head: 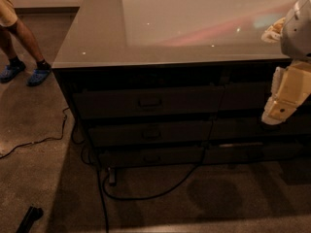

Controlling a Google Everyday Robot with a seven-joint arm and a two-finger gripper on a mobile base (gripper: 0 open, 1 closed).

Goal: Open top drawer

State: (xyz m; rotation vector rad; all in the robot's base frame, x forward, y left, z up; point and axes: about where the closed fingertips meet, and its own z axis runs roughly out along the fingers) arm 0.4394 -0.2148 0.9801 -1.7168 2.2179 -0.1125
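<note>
The top drawer (148,102) is a wide dark front just under the grey countertop (97,42), with a small rectangular pull (149,102) at its centre. Its front sits in line with the cabinet face and no inside shows. Two slimmer dark drawer fronts (150,133) lie below it. My gripper (276,113), cream-coloured, hangs at the right edge of the view in front of the neighbouring drawer column. It is well to the right of the pull and touches nothing I can see.
A person's legs in blue shoes (24,72) stand at the far left. Black cables (160,191) trail over the floor in front of the cabinet and off to the left. A dark object (29,218) lies at the bottom left.
</note>
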